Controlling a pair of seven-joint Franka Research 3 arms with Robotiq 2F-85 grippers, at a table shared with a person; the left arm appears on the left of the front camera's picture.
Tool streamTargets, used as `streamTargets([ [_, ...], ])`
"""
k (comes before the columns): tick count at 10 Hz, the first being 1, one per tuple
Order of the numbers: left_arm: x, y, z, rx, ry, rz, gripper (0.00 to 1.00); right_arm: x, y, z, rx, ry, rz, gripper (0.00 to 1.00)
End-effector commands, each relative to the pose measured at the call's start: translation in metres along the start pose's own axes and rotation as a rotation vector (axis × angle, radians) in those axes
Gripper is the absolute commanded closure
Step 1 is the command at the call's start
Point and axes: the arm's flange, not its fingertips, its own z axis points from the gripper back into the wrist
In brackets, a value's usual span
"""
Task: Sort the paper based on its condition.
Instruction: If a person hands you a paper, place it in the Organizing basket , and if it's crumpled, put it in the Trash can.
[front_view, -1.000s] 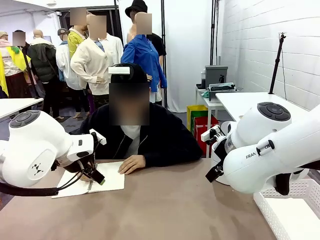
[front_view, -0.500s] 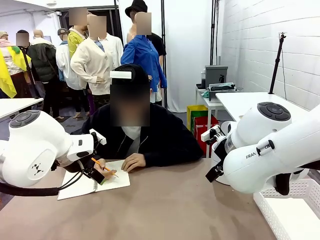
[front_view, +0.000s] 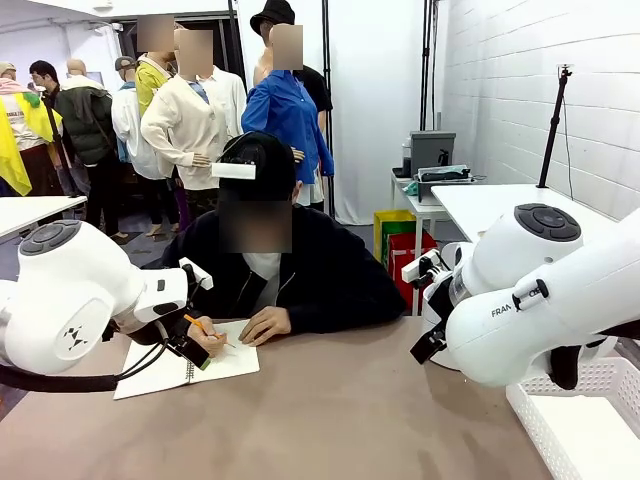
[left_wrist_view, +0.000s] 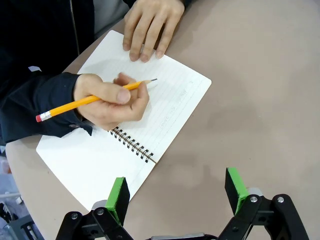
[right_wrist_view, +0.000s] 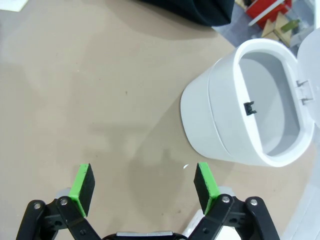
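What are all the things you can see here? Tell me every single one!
table: one, brown, under everything.
notebook: one, white, spiral-bound, lying open at the table's far left in front of the person.
pencil: one, orange with a pink eraser, tip over the notebook page.
bin: one, white, lid open, on the table near the right arm.
basket: one, white, at the table's near right corner.
writing hand: one, the person's, holding the pencil.
other hand: one, the person's, flat on the notebook.
left end effector: one, black with green pads, open, above the notebook's edge.
right end effector: one, same colours, open, above bare table.
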Motion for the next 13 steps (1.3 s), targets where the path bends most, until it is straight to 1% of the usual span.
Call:
streamTargets([
  [1, 0.005, -0.004, 0.011, -0.039, 0.025, -0.033, 0.0, 0.014, 0.012, 0.001, 0.064, 0.015, -0.036, 0.0],
  [3, 0.015, -0.013, 0.032, -0.144, 0.083, -0.025, 0.0, 0.027, 0.017, 0.019, 0.089, 0.039, -0.044, 0.0],
  [4, 0.02, -0.01, 0.041, -0.175, 0.094, -0.026, 0.0, 0.038, 0.021, 0.025, 0.115, 0.042, -0.043, 0.0],
  [5, 0.025, -0.01, 0.055, -0.2, 0.081, -0.013, 0.0, 0.05, 0.024, 0.037, 0.125, 0.031, -0.044, 0.0],
  [6, 0.029, -0.014, 0.074, -0.2, 0.064, -0.012, 0.0, 0.058, 0.028, 0.053, 0.116, 0.028, -0.036, 0.0],
  [8, 0.043, -0.016, 0.109, -0.2, 0.033, -0.061, 0.0, 0.076, 0.03, 0.079, 0.137, 0.038, -0.017, 0.0],
  [10, 0.058, -0.009, 0.138, -0.197, 0.013, -0.085, 0.0, 0.09, 0.032, 0.104, 0.136, 0.038, -0.002, 0.0],
  [11, 0.064, -0.009, 0.15, -0.184, 0.004, -0.096, 0.0, 0.095, 0.034, 0.125, 0.119, 0.039, 0.003, 0.0],
  [12, 0.067, -0.006, 0.159, -0.173, 0.002, -0.112, 0.0, 0.098, 0.034, 0.139, 0.111, 0.019, -0.007, 0.0],
  [13, 0.068, 0.0, 0.168, -0.153, 0.006, -0.14, 0.0, 0.102, 0.028, 0.157, 0.137, -0.003, -0.011, 0.0],
])
